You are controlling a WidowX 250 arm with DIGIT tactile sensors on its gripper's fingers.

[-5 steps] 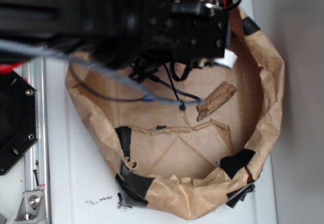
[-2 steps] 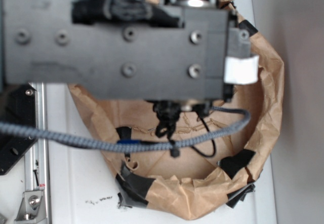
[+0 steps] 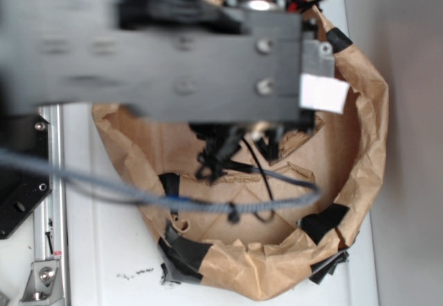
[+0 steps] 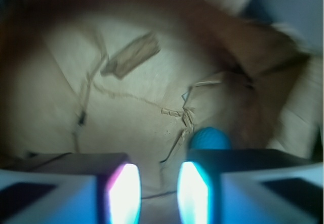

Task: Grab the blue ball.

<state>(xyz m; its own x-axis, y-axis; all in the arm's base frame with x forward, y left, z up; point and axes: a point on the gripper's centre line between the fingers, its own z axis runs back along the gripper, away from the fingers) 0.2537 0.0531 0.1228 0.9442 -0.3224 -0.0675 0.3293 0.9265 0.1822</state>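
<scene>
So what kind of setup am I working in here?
Looks like a lab test bench: a taped brown paper bin on a white table, metal rail alongside, with only a blue ball and wood chip inside.

The exterior view is evenly, brightly lit, yet the arm (image 3: 159,57) fills the top as a grey smear — out of focus and motion-blurred. The wrist view is dim and soft throughout; the fingers (image 4: 124,193) glow with blown-out white-cyan glare, and the paper wall (image 4: 283,107) darkens toward the edges.
</scene>
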